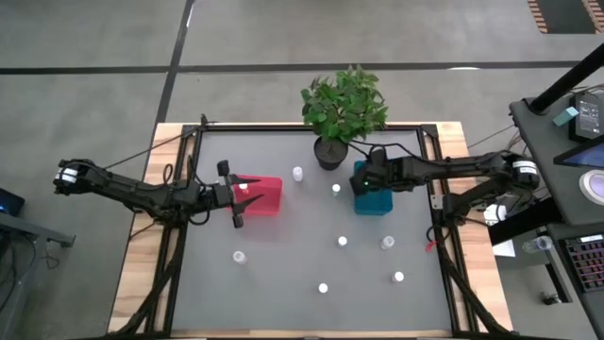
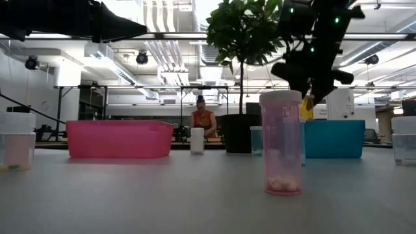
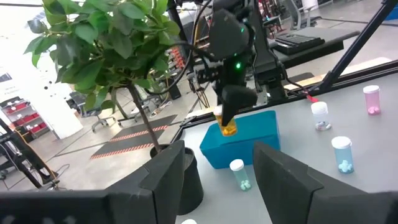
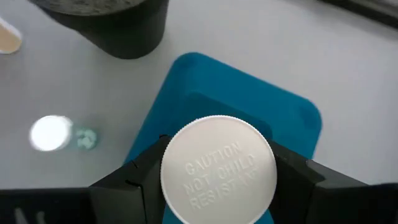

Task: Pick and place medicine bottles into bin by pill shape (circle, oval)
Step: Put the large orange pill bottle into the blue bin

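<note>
Your right gripper [image 4: 214,177] hangs over the teal bin [image 1: 374,200] with its fingers clamped on a bottle [image 4: 219,170]. On that bottle's white cap you can read, in raised letters, "CAUTION NOT CHILD RESISTANT". From the left wrist view the same bottle [image 3: 226,123] shows an orange body, held just above the bin's rim. The teal bin stands beside the dark pot of the plant [image 1: 344,109], near the table's far edge.

Your left gripper [image 1: 238,188] is over the left end of the red bin [image 1: 261,195]. Its fingers [image 3: 168,171] stand apart, and you can see nothing between them.

One other bottle is in the red bin; the rest stand loose on the grey table [image 1: 283,274]. One is by the red bin on the plant's side [image 1: 298,174], one just beside the teal bin [image 1: 336,189], and one sits in front of the red bin [image 1: 240,256]. Four more are spread across the near right part [image 1: 342,241], [image 1: 387,243], [image 1: 398,278], [image 1: 323,288]. In the low view the closest one [image 2: 282,142] has a pink-tinted body with small pale pills at the bottom. No label writing on it can be made out.

A person [image 2: 203,117] in a red top is in the room behind the table.
</note>
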You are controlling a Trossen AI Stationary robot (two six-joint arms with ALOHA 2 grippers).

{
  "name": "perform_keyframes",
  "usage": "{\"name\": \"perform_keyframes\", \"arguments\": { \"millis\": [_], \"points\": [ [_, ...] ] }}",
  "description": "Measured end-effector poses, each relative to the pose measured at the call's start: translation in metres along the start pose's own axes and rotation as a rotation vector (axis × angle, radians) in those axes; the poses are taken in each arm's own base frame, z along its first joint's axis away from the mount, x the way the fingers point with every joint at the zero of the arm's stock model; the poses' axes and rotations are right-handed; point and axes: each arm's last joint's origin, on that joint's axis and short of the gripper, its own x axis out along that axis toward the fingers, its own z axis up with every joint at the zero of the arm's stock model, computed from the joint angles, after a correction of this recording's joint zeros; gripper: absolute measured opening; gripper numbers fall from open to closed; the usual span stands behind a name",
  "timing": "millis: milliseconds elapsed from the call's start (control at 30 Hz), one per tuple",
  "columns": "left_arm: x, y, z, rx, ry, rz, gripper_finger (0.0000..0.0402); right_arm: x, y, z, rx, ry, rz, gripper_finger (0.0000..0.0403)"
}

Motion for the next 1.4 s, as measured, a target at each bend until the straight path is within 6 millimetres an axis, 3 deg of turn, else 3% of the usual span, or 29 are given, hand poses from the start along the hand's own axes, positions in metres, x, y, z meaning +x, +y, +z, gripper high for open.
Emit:
{"name": "perform_keyframes", "arguments": {
  "millis": [367,800,1400],
  "points": [
    [0.0,0.0,0.0,0.001,0.0,0.0,0.0171,0.033,-0.013,-0.002,0.044,-0.012,0.022,0.0198],
    [0.0,0.0,0.0,0.018,0.0,0.0,0.0171,0.063,-0.001,-0.012,-0.001,0.048,-0.009,0.0198],
    [0.0,0.0,0.0,0.018,0.0,0.0,0.0171,0.064,0.0,-0.01,0.019,0.039,-0.002,0.0199]
  ]
}}
